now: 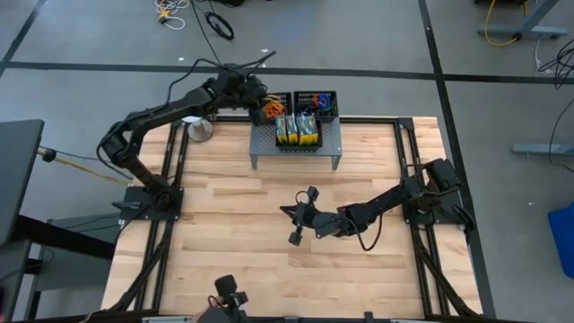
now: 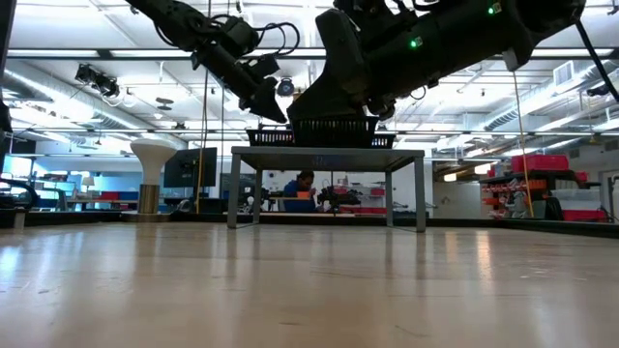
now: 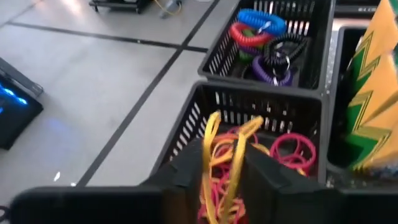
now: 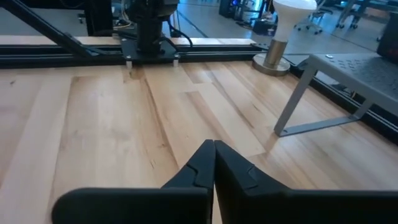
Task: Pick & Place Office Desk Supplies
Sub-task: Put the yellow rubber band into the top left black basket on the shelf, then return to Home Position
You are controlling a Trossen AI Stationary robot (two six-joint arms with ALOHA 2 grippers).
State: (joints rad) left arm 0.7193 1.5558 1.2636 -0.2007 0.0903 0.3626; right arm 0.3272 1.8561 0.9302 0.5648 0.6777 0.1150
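Left wrist view: the left gripper point(image 3: 222, 168) has its fingers parted slightly around a tangle of orange rubber bands point(image 3: 225, 149), held over a black mesh tray point(image 3: 249, 112) where pink loops point(image 3: 293, 149) lie (a second tray point(image 3: 273, 37) beyond holds blue, red, black and purple coils). Both trays sit on the grey shelf point(image 1: 296, 148) beside yellow-green boxes point(image 1: 297, 130). The right gripper point(image 4: 214, 163) is closed on nothing, low over the wooden table point(image 4: 106, 124).

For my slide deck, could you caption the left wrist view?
Left claw slightly open around orange rubber bands above a black mesh tray.
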